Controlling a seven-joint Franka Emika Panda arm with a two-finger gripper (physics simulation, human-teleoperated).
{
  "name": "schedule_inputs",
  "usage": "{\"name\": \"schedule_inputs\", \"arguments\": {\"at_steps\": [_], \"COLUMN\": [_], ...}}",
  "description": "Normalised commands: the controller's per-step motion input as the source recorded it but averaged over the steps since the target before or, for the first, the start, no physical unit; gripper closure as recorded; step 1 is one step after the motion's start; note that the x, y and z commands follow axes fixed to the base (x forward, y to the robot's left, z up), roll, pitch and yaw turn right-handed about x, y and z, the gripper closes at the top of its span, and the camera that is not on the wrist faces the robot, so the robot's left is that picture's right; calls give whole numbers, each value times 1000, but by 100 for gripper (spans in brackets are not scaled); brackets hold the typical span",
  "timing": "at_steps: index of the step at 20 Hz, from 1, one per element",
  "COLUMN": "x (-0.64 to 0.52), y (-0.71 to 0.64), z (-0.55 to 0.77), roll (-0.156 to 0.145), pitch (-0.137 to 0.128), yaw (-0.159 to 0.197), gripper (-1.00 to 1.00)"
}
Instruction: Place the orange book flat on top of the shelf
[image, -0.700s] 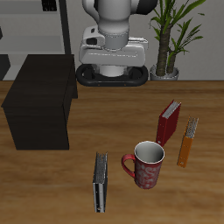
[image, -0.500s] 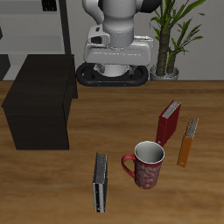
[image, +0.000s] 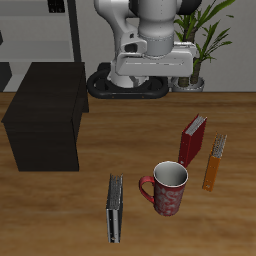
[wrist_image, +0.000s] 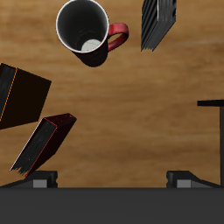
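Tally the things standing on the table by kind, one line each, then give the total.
Books: 3, namely the orange book, the dark red book and the dark grey book
Mugs: 1, the red mug
Cabinets: 1, the shelf
Total: 5

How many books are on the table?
3: the orange book and the dark red book stand together beyond the red mug; the dark grey book stands near the front edge. None seems hidden.
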Motion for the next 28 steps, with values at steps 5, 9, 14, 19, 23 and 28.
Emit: {"name": "schedule_inputs", "arguments": {"at_steps": [5,9,14,19,23,28], "x": [179,240,193,130,221,155], "y": [302,406,438,295,285,259], "z": [48,33,-85,-151,-189,-165], "roll": [-15,-42,24,13,5,4], "pitch": [-21,-56,15,-1,10,-11], "yaw": [-11,3,-12,10,-10,11], "gripper": [-100,-100,-100,-100,-100,-100]}}
